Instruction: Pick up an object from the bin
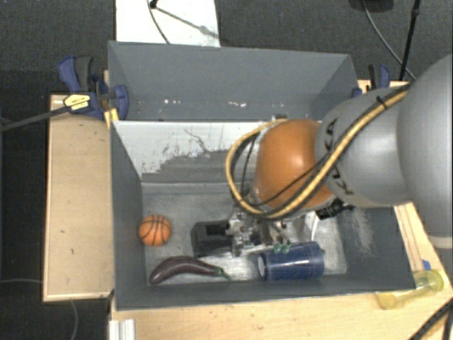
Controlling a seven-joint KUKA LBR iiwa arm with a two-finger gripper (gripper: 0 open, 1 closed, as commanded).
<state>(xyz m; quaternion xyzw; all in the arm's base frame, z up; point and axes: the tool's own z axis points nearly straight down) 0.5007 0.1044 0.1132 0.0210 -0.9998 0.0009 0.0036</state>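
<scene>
My gripper (245,236) hangs low over the bin floor, near the front middle, under the arm's orange cover. A black boxy object (208,237) lies right at its left side, touching or nearly touching it. Just in front and to the right, a dark blue cylinder (291,263) lies on its side. A dark purple eggplant (184,268) rests along the front wall, to the gripper's left.
A small orange basketball (154,230) sits near the left wall. A white object (312,225) peeks out behind the blue cylinder. The arm and its cables cover the right half of the bin.
</scene>
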